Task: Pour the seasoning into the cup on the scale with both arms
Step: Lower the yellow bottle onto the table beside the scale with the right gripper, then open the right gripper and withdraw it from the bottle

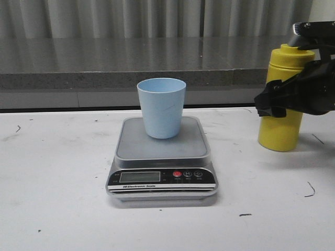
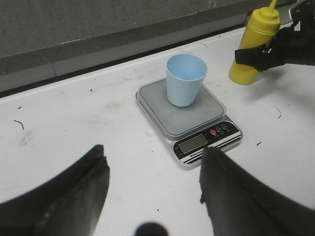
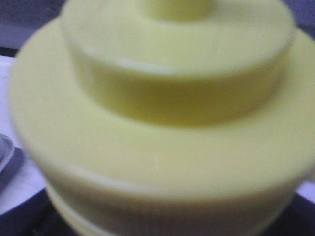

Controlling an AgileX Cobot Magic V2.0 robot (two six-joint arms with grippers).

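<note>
The pale blue cup stands upright and empty on the scale's steel platform at the table's middle. The yellow seasoning bottle stands on the table to the right of the scale. My right gripper is closed around the bottle's middle, one finger across its front. The right wrist view is filled by the blurred bottle top. My left gripper is open and empty above the table, short of the scale. The left wrist view also shows the cup and the bottle.
A grey stone ledge runs along the table's far edge, with a curtain behind it. The white table carries small dark scuffs. The scale's front panel faces the robot with a blank display.
</note>
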